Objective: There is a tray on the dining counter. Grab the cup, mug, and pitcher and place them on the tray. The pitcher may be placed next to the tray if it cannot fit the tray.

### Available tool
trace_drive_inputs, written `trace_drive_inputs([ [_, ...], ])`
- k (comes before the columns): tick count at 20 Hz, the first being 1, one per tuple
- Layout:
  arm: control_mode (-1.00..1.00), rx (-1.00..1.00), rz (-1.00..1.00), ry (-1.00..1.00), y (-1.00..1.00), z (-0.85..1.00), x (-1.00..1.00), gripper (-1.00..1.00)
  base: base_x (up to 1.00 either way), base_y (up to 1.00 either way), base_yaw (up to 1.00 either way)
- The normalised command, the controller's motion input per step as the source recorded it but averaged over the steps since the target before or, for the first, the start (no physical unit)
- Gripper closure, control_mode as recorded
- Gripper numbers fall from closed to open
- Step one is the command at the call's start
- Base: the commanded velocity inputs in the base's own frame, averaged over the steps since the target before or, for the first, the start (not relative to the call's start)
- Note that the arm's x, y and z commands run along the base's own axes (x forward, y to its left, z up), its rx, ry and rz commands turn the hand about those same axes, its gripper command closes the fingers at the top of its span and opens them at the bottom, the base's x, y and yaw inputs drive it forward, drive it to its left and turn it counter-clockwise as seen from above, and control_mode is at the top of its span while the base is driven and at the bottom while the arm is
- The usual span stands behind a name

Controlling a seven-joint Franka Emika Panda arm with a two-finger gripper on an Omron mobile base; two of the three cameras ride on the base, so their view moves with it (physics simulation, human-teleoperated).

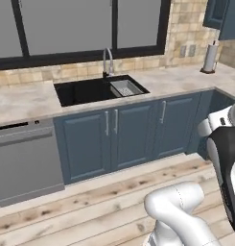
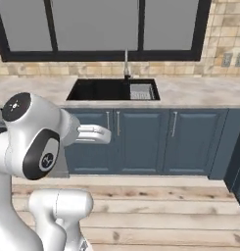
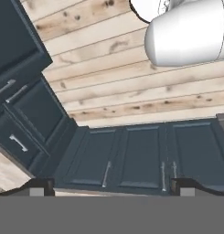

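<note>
The hand view looked along the gripper [image 3: 111, 186] at a row of dark blue cabinet doors [image 3: 141, 157] and the pale wooden plank floor [image 3: 131, 87]; its two dark fingertips [image 3: 40, 186] stood far apart at the bottom corners, jaws wide open with nothing between them. From the left base view, a black sink [image 1: 97, 90] sat in the marbled worktop [image 1: 23, 103] under a wide window [image 1: 66, 26], a curved faucet [image 1: 108, 61] behind it and a grey rack [image 1: 126, 88] in its right part. A paper towel roll [image 1: 210, 57] stood at the far right, and a steel dishwasher [image 1: 25, 161] at the left. I could not see the tray, cup, mug or pitcher anywhere.
</note>
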Motion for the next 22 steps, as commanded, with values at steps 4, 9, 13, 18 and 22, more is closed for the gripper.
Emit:
trace_drive_inputs([
  [4, 1.0, 0.0, 0.0, 0.0, 0.0, 0.0, 0.0, -1.0, 0.76, -0.19, -0.5],
  [9, 1.0, 0.0, 0.0, 0.0, 0.0, 0.0, 0.0, -1.0, 0.67, -0.08, -0.55],
  [13, 1.0, 0.0, 0.0, 0.0, 0.0, 0.0, 0.0, -1.0, 0.72, 0.0, -0.53],
  [18, 1.0, 0.0, 0.0, 0.0, 0.0, 0.0, 0.0, -1.0, 0.74, 0.0, -0.48],
  [22, 1.0, 0.0, 0.0, 0.0, 0.0, 0.0, 0.0, -1.0, 0.81, 0.0, -0.45],
])
